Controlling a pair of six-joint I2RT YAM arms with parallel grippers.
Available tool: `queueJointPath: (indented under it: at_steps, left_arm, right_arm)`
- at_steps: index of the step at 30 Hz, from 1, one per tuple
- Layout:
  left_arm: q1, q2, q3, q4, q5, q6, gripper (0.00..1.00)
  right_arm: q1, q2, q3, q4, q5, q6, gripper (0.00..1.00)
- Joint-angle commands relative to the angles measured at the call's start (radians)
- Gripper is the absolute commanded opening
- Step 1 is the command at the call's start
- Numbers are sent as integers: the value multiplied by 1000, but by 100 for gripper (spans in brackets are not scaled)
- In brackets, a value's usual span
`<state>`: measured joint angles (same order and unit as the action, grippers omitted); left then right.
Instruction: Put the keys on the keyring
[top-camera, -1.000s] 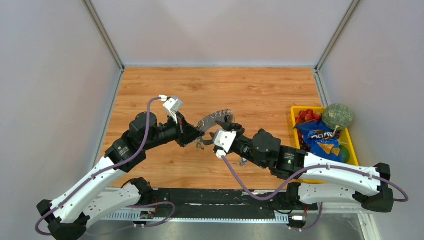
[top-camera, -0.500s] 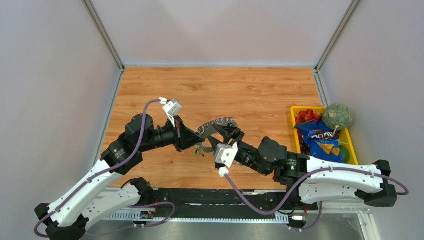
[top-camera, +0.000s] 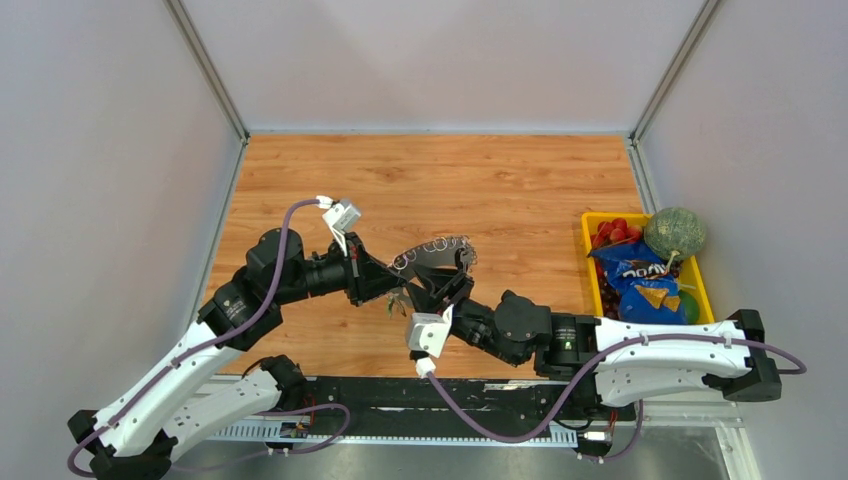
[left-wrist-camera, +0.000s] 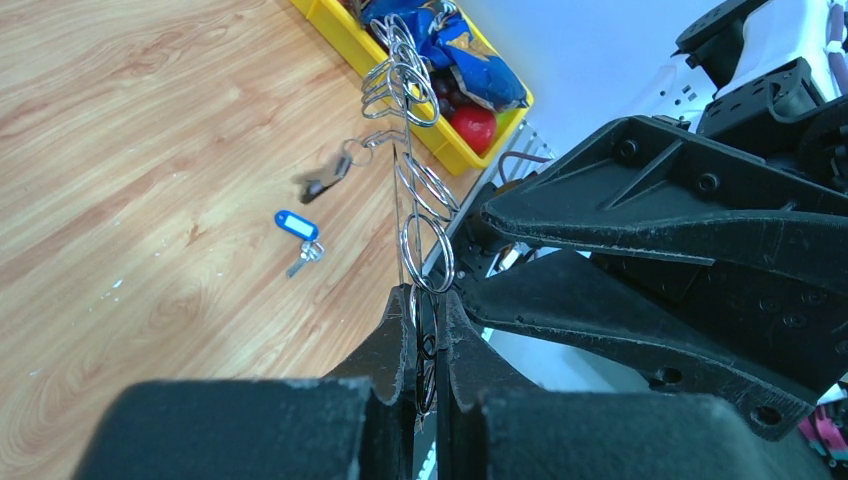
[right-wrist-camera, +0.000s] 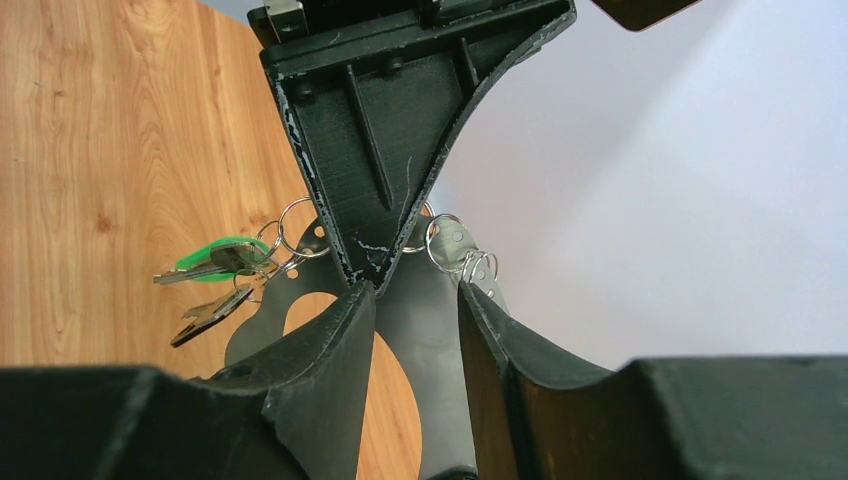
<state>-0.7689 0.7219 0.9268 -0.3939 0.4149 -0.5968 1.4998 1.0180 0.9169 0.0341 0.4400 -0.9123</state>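
Note:
The keyring (top-camera: 428, 257) is a flat grey metal hoop with several small split rings along its rim, held up over the table. My left gripper (top-camera: 392, 283) is shut on its edge, which shows edge-on between the pads (left-wrist-camera: 405, 330). My right gripper (right-wrist-camera: 415, 290) stands open, its fingers in front of the keyring's band (right-wrist-camera: 425, 340). A green-tagged key (right-wrist-camera: 215, 258) and a dark key (right-wrist-camera: 210, 318) hang from small rings on the hoop. A blue-tagged key (left-wrist-camera: 296, 225) lies loose on the wood.
A yellow tray (top-camera: 587, 228) at the right edge holds a melon (top-camera: 674, 232), a blue chip bag (top-camera: 640, 280) and red fruit. Grey walls close in the wooden table (top-camera: 500, 180) on three sides. The two arms cross close together at the middle.
My right wrist has swung left and nearer, and its jaws have narrowed in front of the keyring's band. The left gripper keeps its hold, shifted only slightly.

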Motion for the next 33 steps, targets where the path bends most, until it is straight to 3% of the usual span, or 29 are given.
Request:
queueJointPath:
  at_steps: [1,33]
  left_arm:
    - [-1,-25,53,41,48,-4,0]
    - [-1,-59,34,40,124,31,0]
  right_arm:
    - [20,10,34,45,65,-51,41]
    - [48,41,51,113,119,-117,34]
